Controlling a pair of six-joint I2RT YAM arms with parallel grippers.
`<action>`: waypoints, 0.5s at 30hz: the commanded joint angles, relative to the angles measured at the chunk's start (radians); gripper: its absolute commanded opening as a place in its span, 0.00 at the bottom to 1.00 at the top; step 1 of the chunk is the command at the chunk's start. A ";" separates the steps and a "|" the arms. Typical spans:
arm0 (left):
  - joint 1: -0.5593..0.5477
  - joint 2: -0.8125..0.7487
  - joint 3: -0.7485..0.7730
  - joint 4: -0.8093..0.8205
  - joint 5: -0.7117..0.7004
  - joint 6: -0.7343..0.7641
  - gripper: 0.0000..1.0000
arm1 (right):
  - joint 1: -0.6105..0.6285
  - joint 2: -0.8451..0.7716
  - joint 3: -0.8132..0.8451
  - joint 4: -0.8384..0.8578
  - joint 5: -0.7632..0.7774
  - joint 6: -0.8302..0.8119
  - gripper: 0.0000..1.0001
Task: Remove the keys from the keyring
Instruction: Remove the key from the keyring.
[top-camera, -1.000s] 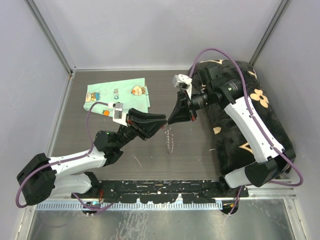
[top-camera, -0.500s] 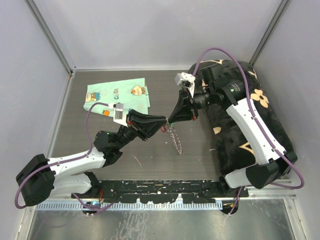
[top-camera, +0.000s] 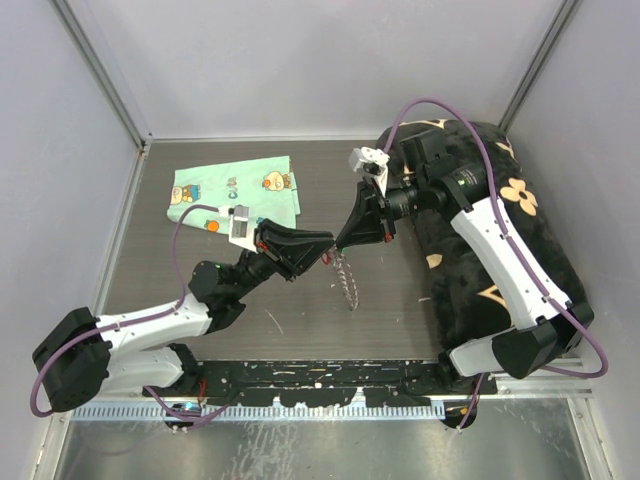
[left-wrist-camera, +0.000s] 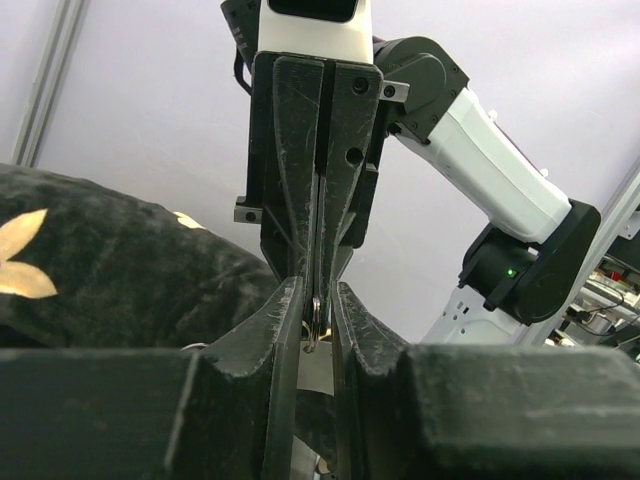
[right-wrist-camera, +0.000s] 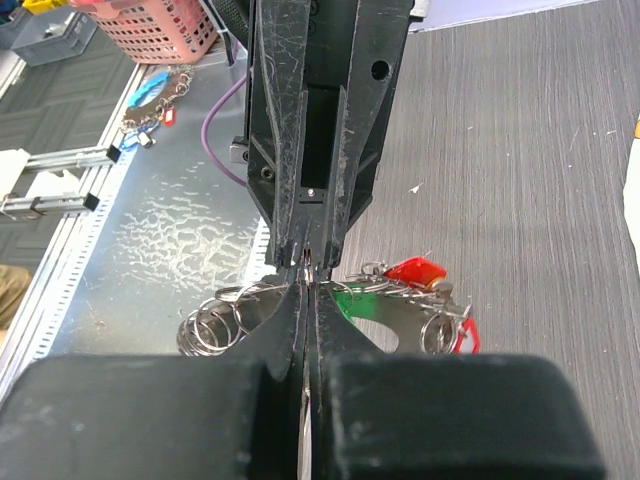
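Note:
Both grippers meet tip to tip above the middle of the table. The keyring (top-camera: 346, 283), a thin silver wire loop fringed with small rings and keys, hangs below them. My right gripper (top-camera: 340, 243) (right-wrist-camera: 308, 285) is shut on the keyring's wire. A red-headed key (right-wrist-camera: 415, 270), a green-headed key (right-wrist-camera: 365, 303) and a cluster of small silver rings (right-wrist-camera: 208, 328) dangle beneath it. My left gripper (top-camera: 325, 247) (left-wrist-camera: 317, 310) faces it, its jaws drawn in to a narrow gap around a small ring and a silver key (left-wrist-camera: 316, 370).
A mint-green cartoon-print cloth (top-camera: 235, 190) lies at the back left. A black cushion with gold patterns (top-camera: 500, 240) fills the right side. A metal rail (top-camera: 320, 375) runs along the near edge. Enclosure walls stand on three sides.
The left jaws have narrowed around the key. The hanging bunch swung to the right and has settled slightly back. Both arms stay nearly where they were.

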 joint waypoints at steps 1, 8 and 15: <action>0.001 0.004 0.039 0.024 -0.012 0.010 0.18 | -0.001 -0.052 0.011 0.055 -0.065 0.024 0.01; 0.002 0.007 0.043 0.011 -0.021 0.007 0.19 | -0.002 -0.055 0.008 0.060 -0.067 0.027 0.01; 0.002 0.023 0.062 0.012 -0.018 -0.003 0.18 | -0.001 -0.063 -0.008 0.081 -0.075 0.047 0.01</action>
